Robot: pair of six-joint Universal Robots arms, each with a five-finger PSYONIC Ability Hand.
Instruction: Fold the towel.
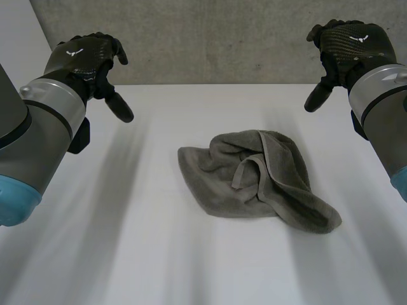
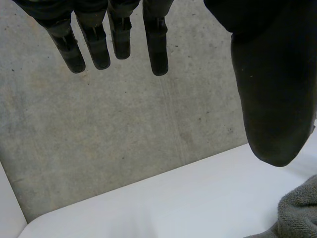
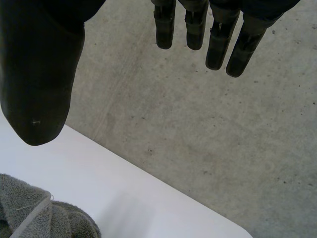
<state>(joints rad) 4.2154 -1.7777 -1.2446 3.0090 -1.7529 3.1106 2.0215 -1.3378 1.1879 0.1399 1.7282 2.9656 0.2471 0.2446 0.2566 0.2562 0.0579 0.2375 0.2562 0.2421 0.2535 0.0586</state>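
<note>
towel (image 1: 257,181) mid-table (image 1: 127,254), wall (image 1: 222,38) behind

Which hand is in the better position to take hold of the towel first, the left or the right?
Probably the right. The left hand and the right hand both hang open above the table, touching nothing, but the crumpled towel lies closer to the right arm's side.
</note>
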